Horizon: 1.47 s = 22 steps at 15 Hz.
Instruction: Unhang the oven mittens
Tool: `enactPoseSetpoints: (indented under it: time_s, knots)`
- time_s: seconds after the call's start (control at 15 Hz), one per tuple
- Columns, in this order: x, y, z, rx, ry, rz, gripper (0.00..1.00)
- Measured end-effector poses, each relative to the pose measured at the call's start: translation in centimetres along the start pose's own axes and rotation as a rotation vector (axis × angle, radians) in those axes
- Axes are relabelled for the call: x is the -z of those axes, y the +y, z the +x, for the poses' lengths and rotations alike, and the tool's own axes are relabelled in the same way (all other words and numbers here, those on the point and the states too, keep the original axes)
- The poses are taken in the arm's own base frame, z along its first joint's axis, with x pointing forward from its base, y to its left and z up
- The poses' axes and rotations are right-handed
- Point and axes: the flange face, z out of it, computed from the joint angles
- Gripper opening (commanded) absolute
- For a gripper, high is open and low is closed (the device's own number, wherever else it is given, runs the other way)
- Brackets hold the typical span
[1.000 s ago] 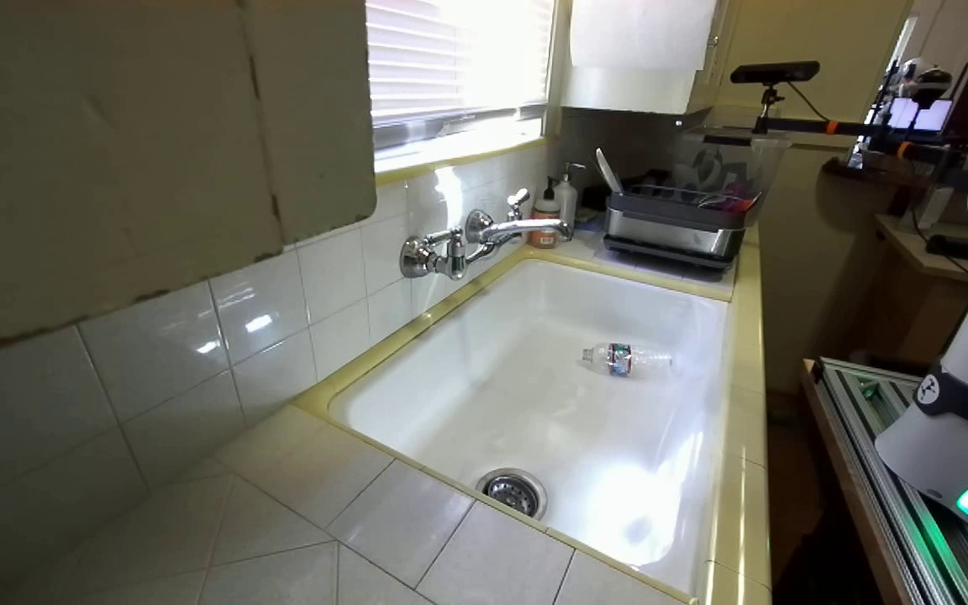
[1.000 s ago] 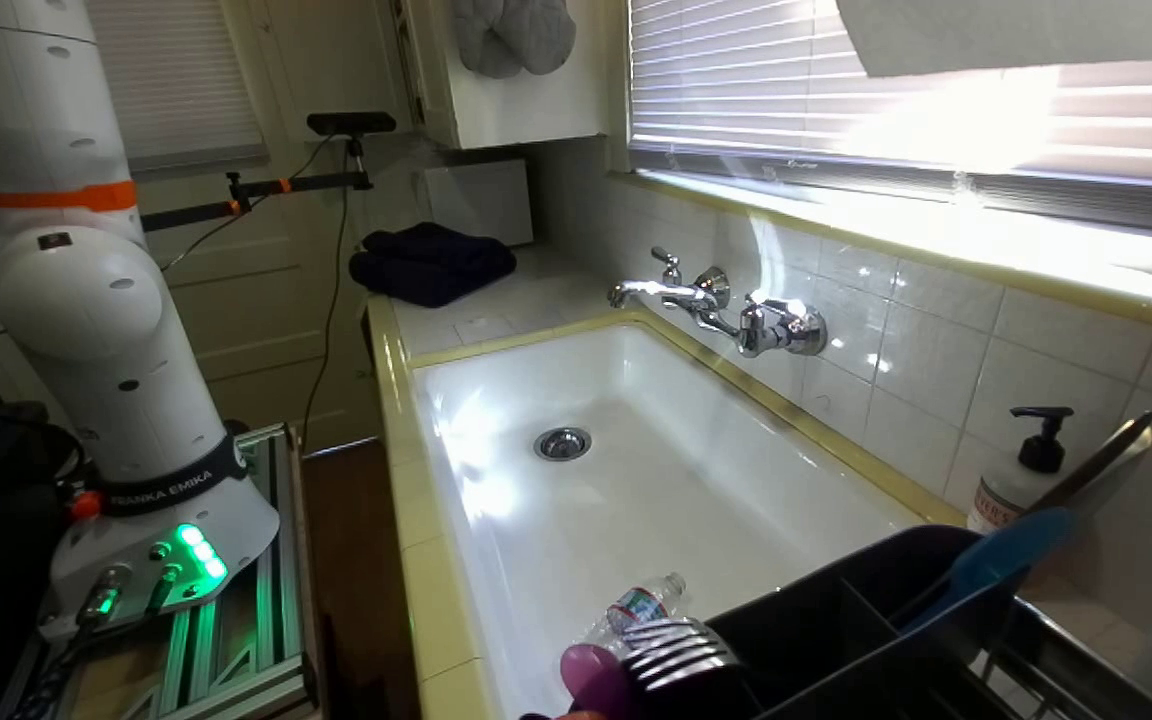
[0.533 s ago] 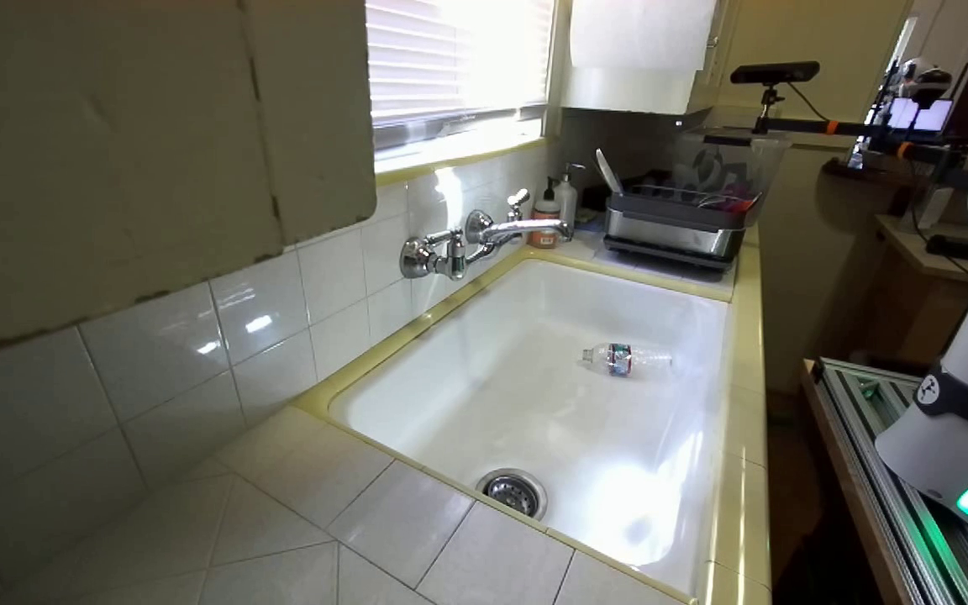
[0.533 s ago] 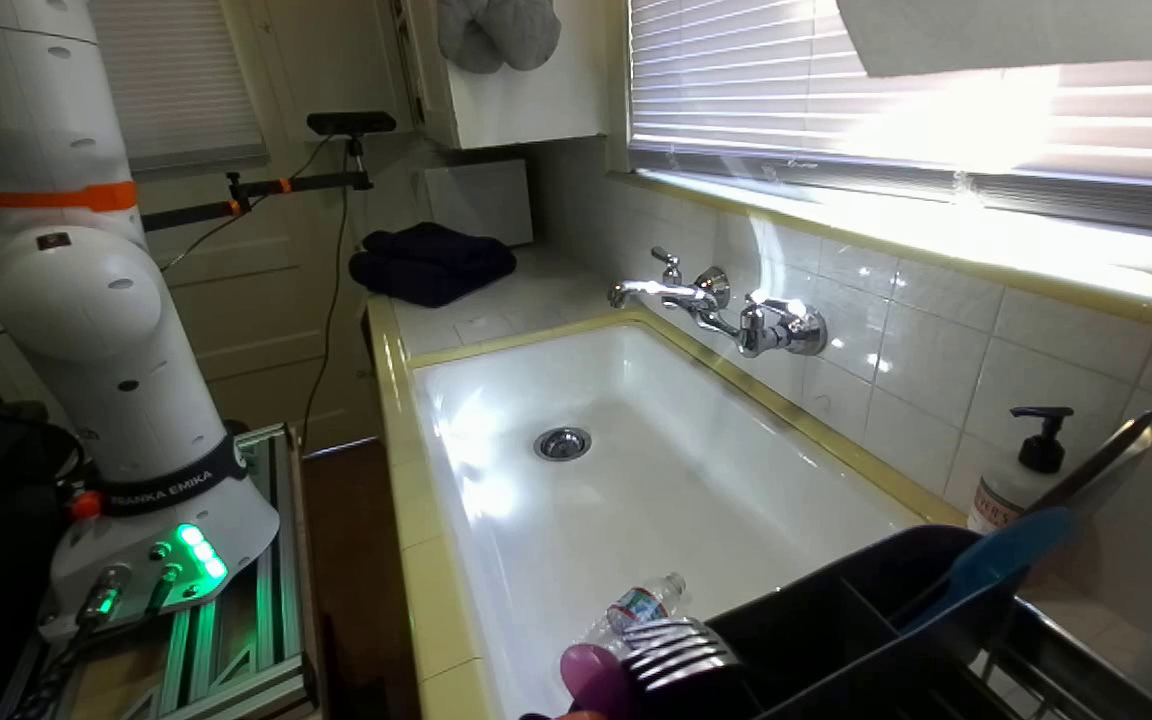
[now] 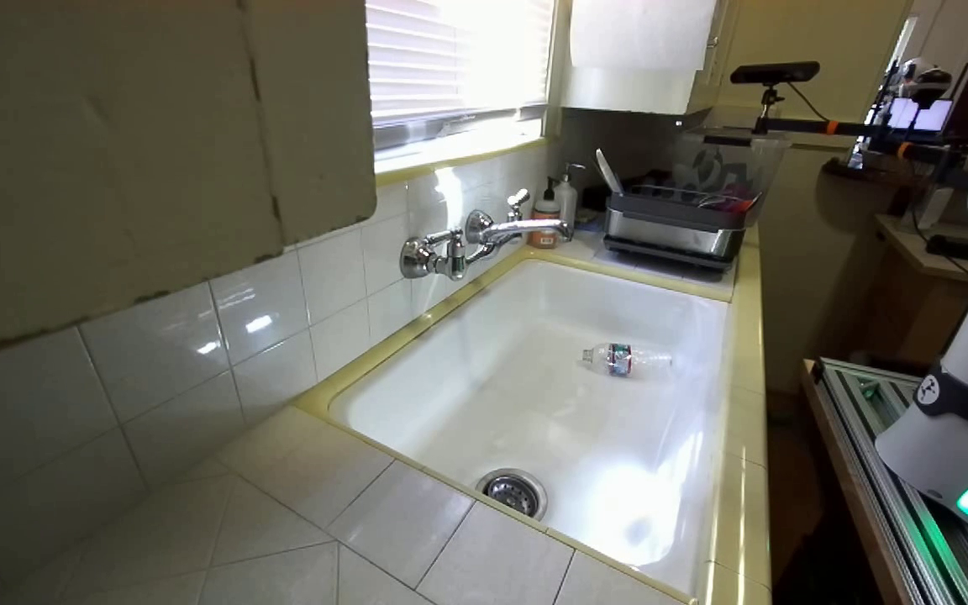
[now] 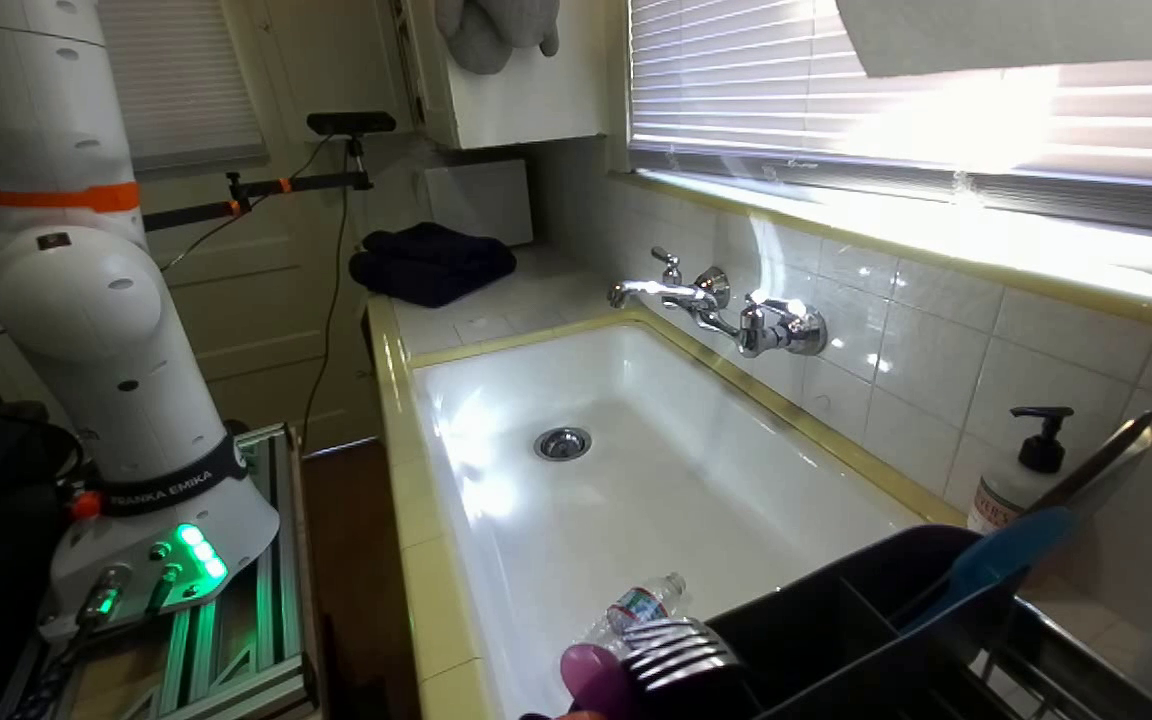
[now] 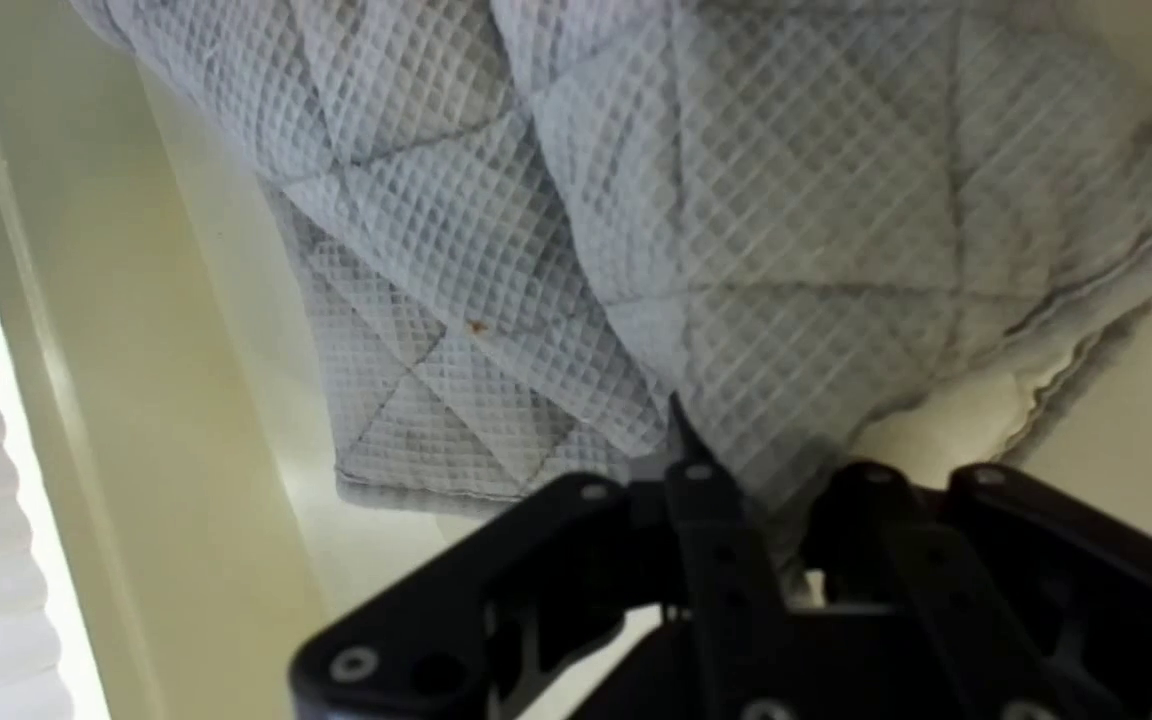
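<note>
Wrist view: mittens (image 7: 776, 210) slant down toward hand (image 7: 776, 500).

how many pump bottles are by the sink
2, beyond the chrome faucet in an exterior view: black-topped orange-and-white bottle; whitish bottle to its right. More may be hidden.

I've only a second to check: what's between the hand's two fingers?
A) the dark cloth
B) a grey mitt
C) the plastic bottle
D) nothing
B: in the wrist view, the quilted mitt narrows to a bunched fold between the two fingers of the hand.
</note>
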Motion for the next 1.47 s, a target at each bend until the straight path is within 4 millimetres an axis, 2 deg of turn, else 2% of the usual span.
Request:
enactPoseSetpoints:
  time_s: [0.33, 0.87, 1.07, 1.47]
  knots:
    - [0.5, -0.5, 0.0, 0.018, -0.03, 0.011, 0.02]
    - [0.4, -0.7, -2.1, 0.098, -0.207, 0.065, 0.02]
    - [0.1, 0.4, -3.0, 0.09, -0.233, 0.055, 0.02]
    - [-1.5, 3.7, -6.4, 0.075, -0.259, 0.009, 0.02]
